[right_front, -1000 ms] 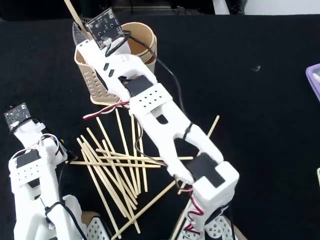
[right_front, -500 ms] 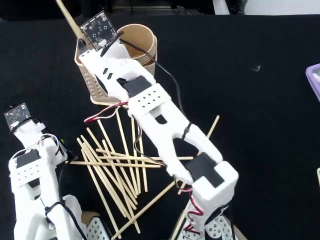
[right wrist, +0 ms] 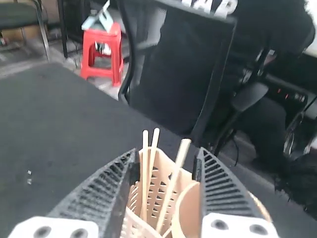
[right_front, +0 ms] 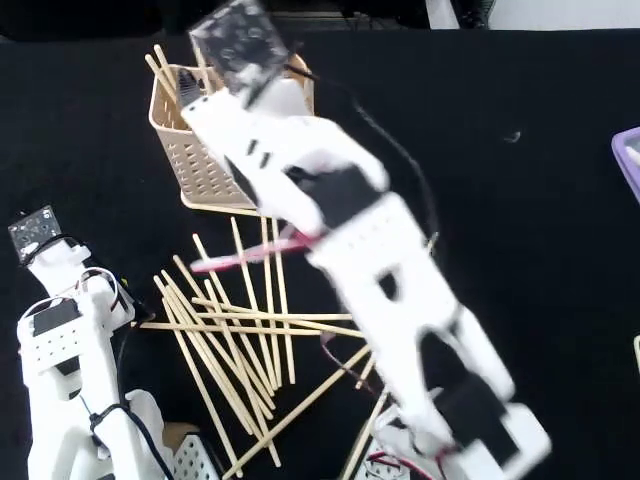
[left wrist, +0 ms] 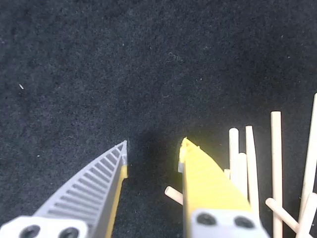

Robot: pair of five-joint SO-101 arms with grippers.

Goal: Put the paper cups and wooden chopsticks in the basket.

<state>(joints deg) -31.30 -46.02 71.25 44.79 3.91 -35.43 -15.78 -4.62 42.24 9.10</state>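
A cream slotted basket (right_front: 188, 150) stands at the back left of the black table. Three wooden chopsticks (right wrist: 148, 168) lean upright inside it, beside a brown paper cup (right wrist: 190, 210). My right gripper (right wrist: 166, 158) hangs open above the basket (right wrist: 158, 196), holding nothing; its arm (right_front: 340, 200) crosses the table's middle. Several loose chopsticks (right_front: 230, 320) lie in a heap on the cloth in front of the basket. My left gripper (left wrist: 153, 148) is open just over the cloth, with chopstick ends (left wrist: 247, 158) beside its yellow finger. The left arm (right_front: 60, 330) sits at the front left.
A purple container (right_front: 628, 160) pokes in at the table's right edge. Bare black cloth lies to the right of the right arm. Beyond the table's far edge are a red stool (right wrist: 101, 49) and a dark chair (right wrist: 173, 59).
The right arm has risen and drawn back from the basket. The chopstick it held over the basket's far corner now stands inside. The left arm has not moved.
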